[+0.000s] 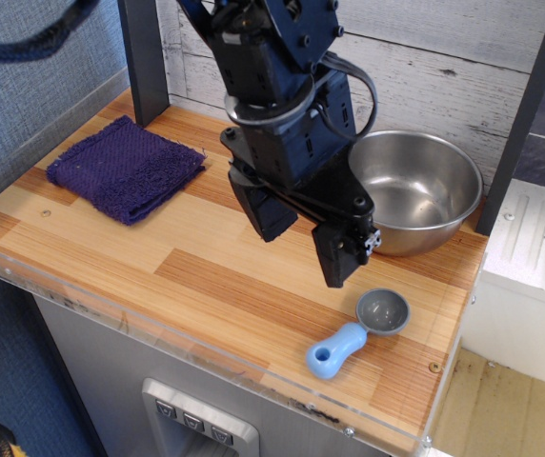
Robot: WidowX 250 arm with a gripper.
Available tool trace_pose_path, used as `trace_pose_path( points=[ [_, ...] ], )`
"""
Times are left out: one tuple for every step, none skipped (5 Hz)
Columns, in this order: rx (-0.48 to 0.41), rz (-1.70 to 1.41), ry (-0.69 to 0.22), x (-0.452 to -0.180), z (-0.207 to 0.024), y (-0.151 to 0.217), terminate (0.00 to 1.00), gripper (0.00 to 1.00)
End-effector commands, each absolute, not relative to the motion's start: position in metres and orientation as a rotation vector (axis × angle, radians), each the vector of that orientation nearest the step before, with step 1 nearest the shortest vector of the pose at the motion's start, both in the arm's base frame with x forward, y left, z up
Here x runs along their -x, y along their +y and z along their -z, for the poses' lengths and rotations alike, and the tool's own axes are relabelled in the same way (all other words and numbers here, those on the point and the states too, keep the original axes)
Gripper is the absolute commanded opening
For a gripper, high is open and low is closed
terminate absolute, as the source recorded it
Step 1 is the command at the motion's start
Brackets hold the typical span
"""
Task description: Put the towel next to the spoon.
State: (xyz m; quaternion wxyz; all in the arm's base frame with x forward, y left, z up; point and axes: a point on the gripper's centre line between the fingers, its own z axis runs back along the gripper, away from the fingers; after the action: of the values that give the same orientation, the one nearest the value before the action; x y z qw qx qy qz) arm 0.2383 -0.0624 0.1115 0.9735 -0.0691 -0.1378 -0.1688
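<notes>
The dark purple towel (125, 168) lies flat at the back left of the wooden table. The spoon (358, 333), with a light-blue handle and a round grey bowl, lies near the front right edge. My gripper (304, 240) hangs above the middle of the table, between the towel and the spoon. Its two black fingers (339, 252) are spread apart and hold nothing. The towel is well to its left; the spoon is just below and to the right of the right finger.
A large steel bowl (415, 190) stands at the back right, close behind the gripper. The wooden table (187, 276) has a clear plastic lip along its front edge. A dark post (144, 57) stands behind the towel. A plank wall runs along the back.
</notes>
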Motion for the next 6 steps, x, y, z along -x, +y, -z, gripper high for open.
trace_pose_path(
  points=[
    [0.139,0.341,-0.278,-0.238,-0.112,-0.062,0.00,1.00],
    [0.119,0.332,-0.264,-0.256,-0.115,-0.038,0.00,1.00],
    [0.094,0.299,-0.252,-0.271,-0.117,-0.018,0.00,1.00],
    [0.067,0.266,-0.237,-0.285,-0.116,-0.001,0.00,1.00],
    [0.033,0.239,-0.224,-0.300,-0.119,0.017,0.00,1.00],
    [-0.004,0.200,-0.218,-0.320,-0.118,0.043,0.00,1.00]
  ],
)
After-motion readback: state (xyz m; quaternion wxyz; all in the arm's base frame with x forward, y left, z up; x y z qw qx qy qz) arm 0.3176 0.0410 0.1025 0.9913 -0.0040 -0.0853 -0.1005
